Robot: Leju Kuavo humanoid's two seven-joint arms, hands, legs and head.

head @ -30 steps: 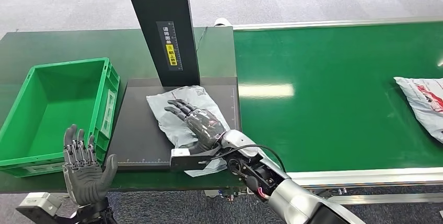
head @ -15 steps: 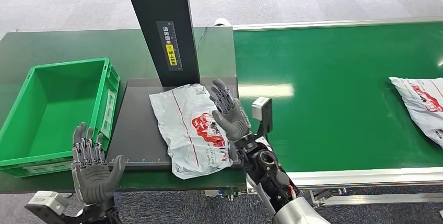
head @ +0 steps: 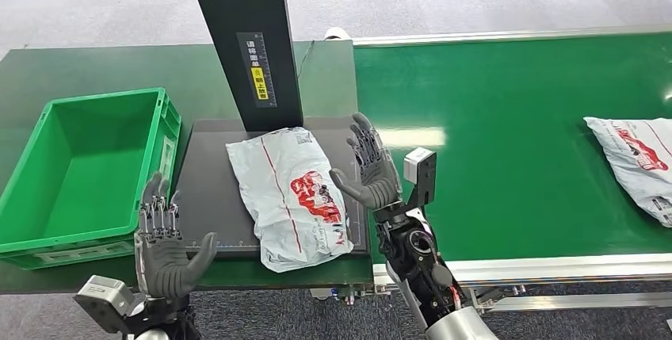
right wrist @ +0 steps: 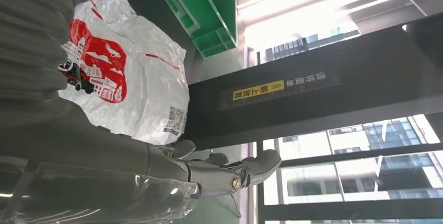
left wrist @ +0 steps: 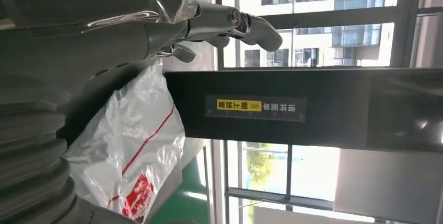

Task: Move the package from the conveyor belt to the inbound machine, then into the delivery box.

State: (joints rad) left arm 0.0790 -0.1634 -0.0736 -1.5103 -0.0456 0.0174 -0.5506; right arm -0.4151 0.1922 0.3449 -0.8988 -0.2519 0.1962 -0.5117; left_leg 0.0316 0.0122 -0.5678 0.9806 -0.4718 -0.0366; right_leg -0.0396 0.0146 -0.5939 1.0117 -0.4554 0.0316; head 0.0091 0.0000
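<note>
Head view had the package (head: 290, 196) flat on the machine (head: 208, 197) for scanning; both hands, left (head: 165, 246) and right (head: 371, 167), hung spread, empty.

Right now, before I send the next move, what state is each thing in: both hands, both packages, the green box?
Left hand: open, raised, holding nothing.
Right hand: open, fingers spread, beside the package, not touching it.
Package: lying flat on the inbound machine's black platform, red print up, near end overhanging the front edge.
Second package: lying on the conveyor belt, far right.
Delivery box: upright, nothing inside.
</note>
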